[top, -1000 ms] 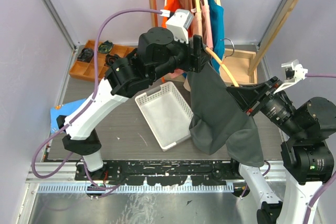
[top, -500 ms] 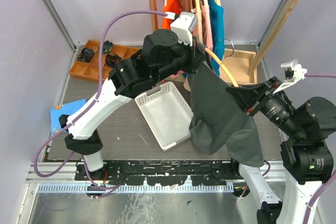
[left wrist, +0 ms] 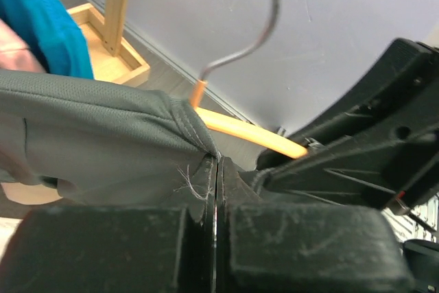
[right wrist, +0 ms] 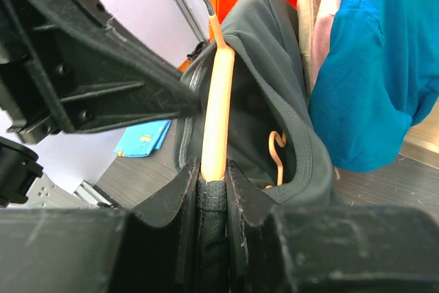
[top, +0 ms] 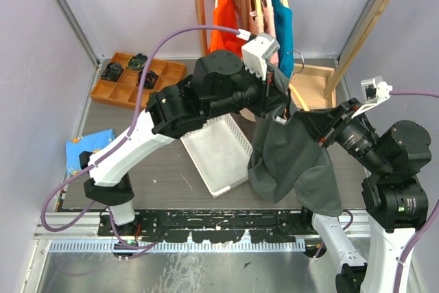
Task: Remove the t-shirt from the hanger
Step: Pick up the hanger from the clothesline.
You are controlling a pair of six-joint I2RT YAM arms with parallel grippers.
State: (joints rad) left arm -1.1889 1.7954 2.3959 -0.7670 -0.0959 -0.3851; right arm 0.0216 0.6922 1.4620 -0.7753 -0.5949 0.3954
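Pinching t-shirt (left wrist: 103, 121) collar: left jaws; right jaws clamping orange hanger (right wrist: 216, 114).

No lettering, label, brand or number can be read on the t-shirt (top: 291, 162), hanger (right wrist: 216, 101) or basket (top: 214, 154).

Grey t-shirt (left wrist: 103, 121) seam, clamped in left tool (left wrist: 215, 173). Orange hanger (left wrist: 247, 130) with steel hook emerging just beside. Upper left: blue garment (left wrist: 41, 22).

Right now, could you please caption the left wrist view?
Left gripper shut on grey fabric t-shirt, beside orange metal-hooked hanger.
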